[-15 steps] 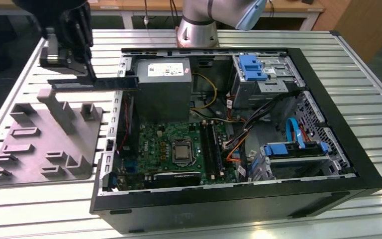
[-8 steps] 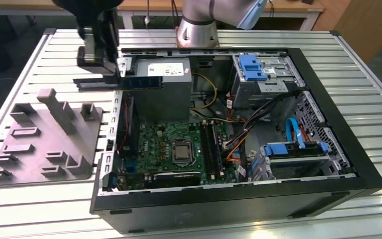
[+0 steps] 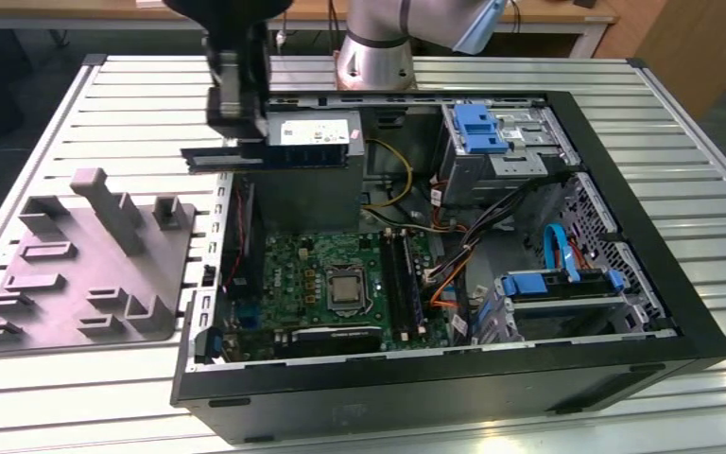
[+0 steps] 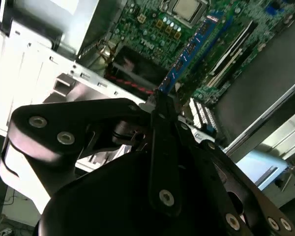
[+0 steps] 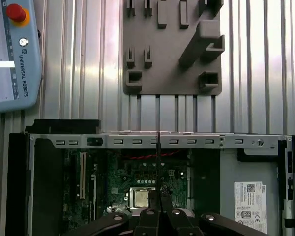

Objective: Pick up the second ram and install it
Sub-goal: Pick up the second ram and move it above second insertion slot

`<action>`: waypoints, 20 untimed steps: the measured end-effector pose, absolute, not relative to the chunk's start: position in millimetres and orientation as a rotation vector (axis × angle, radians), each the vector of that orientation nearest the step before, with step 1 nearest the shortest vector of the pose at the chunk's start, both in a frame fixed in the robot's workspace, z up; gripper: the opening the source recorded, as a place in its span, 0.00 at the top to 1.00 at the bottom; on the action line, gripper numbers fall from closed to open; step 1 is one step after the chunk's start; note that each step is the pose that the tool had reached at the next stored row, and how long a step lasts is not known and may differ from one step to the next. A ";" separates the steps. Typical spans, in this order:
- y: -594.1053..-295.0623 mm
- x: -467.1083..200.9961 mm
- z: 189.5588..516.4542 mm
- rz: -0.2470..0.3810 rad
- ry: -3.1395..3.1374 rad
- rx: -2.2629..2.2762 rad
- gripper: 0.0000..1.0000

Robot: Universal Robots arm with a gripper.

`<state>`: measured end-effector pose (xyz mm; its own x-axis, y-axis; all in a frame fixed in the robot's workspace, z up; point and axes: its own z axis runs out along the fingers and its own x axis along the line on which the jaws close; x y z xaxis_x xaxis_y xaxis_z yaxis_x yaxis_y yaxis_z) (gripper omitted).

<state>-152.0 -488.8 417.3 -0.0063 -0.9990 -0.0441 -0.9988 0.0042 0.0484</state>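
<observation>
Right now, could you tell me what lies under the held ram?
Beneath the second ram, shut in the gripper, lies the green motherboard; the stick covers a strip of it.

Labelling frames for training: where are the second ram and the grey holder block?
second ram (image 4: 187, 54), second wrist view, middle of the blue board.
grey holder block (image 3: 86, 272), exterior view, flat base plate.

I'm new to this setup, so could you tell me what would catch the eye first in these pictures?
The gripper holds the second ram level above the open computer case, over its wall on the exterior view's left. Inside lies the green motherboard, and on the exterior view's left stands a grey holder block on the slatted table.
</observation>
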 end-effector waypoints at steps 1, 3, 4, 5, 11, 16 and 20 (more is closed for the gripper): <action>-488.8 -147.5 417.3 -0.103 -2.224 2.212 0.89; -488.8 -138.1 417.3 -0.103 -2.224 2.212 0.89; -488.8 -133.8 417.3 -0.103 -2.224 2.212 0.89; -488.8 -129.3 417.3 -0.103 -2.224 2.212 0.89; -488.8 -101.9 417.3 -0.103 -2.224 2.212 0.89; -488.8 -79.3 417.2 -0.103 -2.224 2.212 0.89; -488.8 -61.0 417.2 -0.103 -2.224 2.212 0.89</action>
